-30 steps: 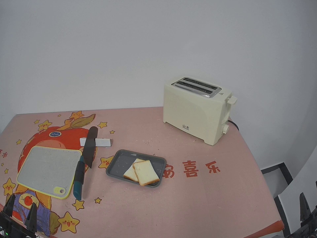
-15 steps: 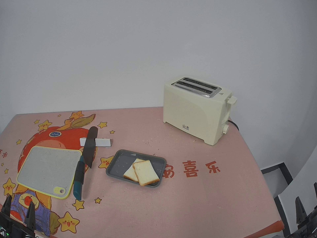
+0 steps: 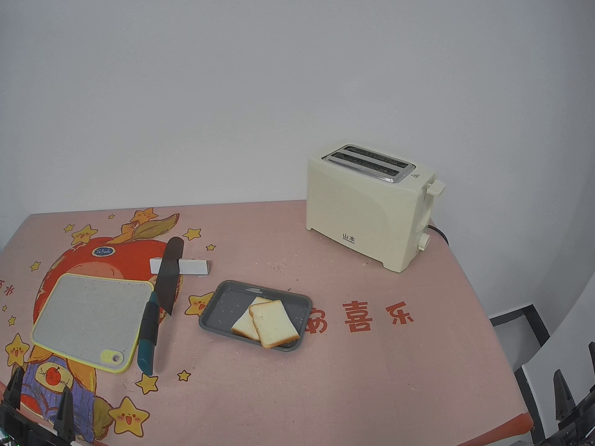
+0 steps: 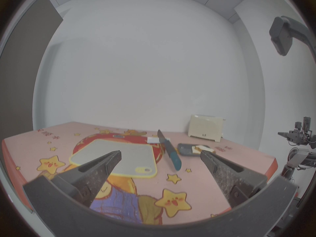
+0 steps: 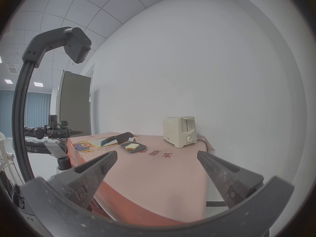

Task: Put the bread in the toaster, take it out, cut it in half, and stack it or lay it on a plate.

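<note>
Head view: left gripper (image 4: 160, 153), right gripper (image 5: 157, 153) spread, empty; I'd pinch the pale square bread slice (image 3: 273, 322) edgewise, left of the cream toaster (image 3: 365, 212).

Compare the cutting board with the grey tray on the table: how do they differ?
The cutting board is pale grey with a yellow-green edge; the tray is dark grey. The cutting board is bare; the tray holds two bread slices. The cutting board looks larger and flat; the tray has a raised rim. Both are rounded rectangles lying on the pink table.
</note>
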Tool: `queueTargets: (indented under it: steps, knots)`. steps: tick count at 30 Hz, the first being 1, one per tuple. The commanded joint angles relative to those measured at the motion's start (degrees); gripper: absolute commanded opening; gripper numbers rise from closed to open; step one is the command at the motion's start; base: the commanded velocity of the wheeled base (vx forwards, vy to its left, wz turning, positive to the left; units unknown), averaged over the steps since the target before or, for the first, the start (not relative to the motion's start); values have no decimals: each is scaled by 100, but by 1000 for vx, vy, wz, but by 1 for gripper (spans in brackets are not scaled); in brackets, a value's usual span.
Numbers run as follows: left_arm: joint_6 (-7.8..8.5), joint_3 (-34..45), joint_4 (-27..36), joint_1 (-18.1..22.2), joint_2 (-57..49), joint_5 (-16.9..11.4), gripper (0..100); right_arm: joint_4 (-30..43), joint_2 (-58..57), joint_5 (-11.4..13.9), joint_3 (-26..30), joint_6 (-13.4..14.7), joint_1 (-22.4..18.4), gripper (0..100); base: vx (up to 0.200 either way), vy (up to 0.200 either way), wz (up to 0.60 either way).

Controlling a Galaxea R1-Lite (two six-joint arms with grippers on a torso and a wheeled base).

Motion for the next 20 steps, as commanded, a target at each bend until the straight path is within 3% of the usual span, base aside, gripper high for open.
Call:
queueTargets:
  steps: [1,6,20]
  knots:
    - [-25,101,-4,-6,-34,9,100,11,-93,-2,92,19,3,100,0,0,0]
    - [-95,101,5,-6,-34,27,100,11,-93,-11,92,45,3,100,0,0,0]
    - [-104,101,22,-6,-34,36,100,11,-93,-2,92,27,3,100,0,0,0]
